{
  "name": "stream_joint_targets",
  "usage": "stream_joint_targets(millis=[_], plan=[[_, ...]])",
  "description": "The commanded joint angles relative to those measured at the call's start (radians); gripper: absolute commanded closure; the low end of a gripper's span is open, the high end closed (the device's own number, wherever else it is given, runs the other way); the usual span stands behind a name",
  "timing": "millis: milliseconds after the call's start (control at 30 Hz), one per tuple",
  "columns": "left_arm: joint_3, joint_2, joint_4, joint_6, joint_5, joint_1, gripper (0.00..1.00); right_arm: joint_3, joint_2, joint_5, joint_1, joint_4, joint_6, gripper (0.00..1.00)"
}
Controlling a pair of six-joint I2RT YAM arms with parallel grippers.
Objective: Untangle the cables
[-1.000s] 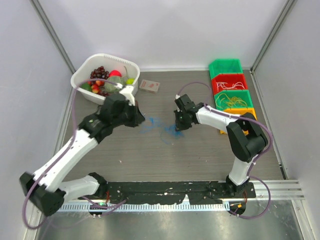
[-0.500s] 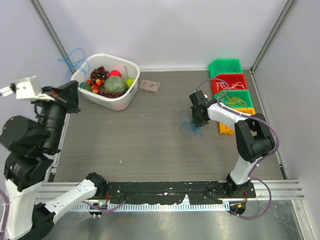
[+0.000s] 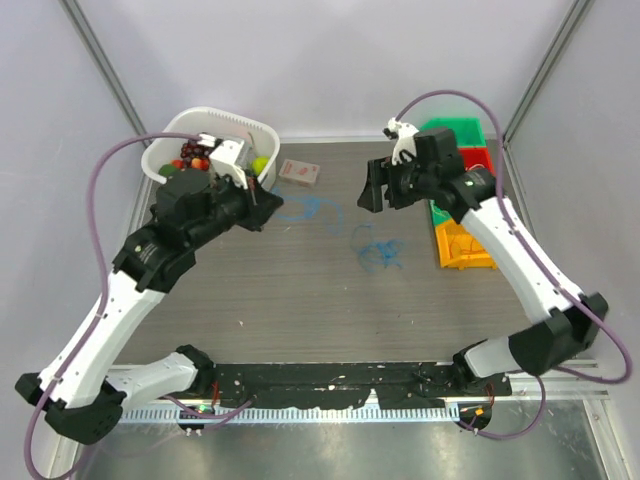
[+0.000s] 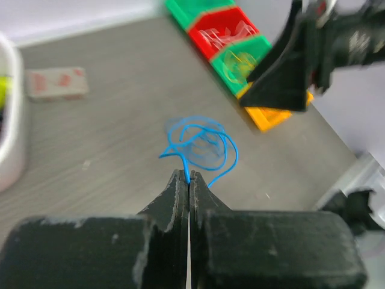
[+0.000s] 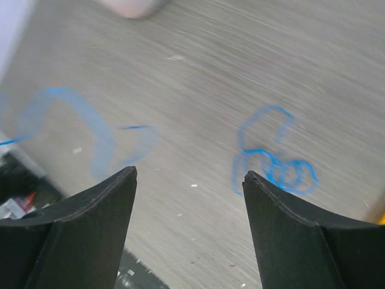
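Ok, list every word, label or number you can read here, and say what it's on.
No text can be read.
The small box carries reddish print, too blurred to read in either view that shows it.
The coloured bins show no labels.

Top cam: high, behind arm bases, looks down on whole table (image 3: 300, 310). Left wrist cam: low, close, looks past left gripper (image 4: 189, 176) twd bins (image 4: 231, 42). Bins also in top. Right wrist cam: steep down, near, blurry. It and top share blue coil (image 3: 378, 252), prob. same one.
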Motion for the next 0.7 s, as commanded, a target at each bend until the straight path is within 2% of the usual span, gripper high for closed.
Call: stream_joint_targets(millis=[0,100,200,433,667], plan=[[-0.03,0.022,0.087,-0.031,0.346,0.005,1.0,0.076,-0.12,-0.371,0.005,-0.051,-0.111,0.23],[-0.053,0.054,0.144,-0.064,0.482,0.004,1.0,0.086,-0.153,-0.521,0.004,-0.045,-0.1,0.21],[-0.054,0.094,0.191,-0.09,0.58,0.004,1.0,0.048,-0.147,-0.702,0.013,0.079,-0.011,0.21],[-0.028,0.161,0.253,-0.139,0.694,0.004,1.0,-0.087,-0.148,-0.683,0.1,0.222,0.028,0.21],[-0.021,0.189,0.31,-0.202,0.711,0.004,1.0,-0.139,-0.159,-0.597,0.125,0.24,-0.002,0.22]])
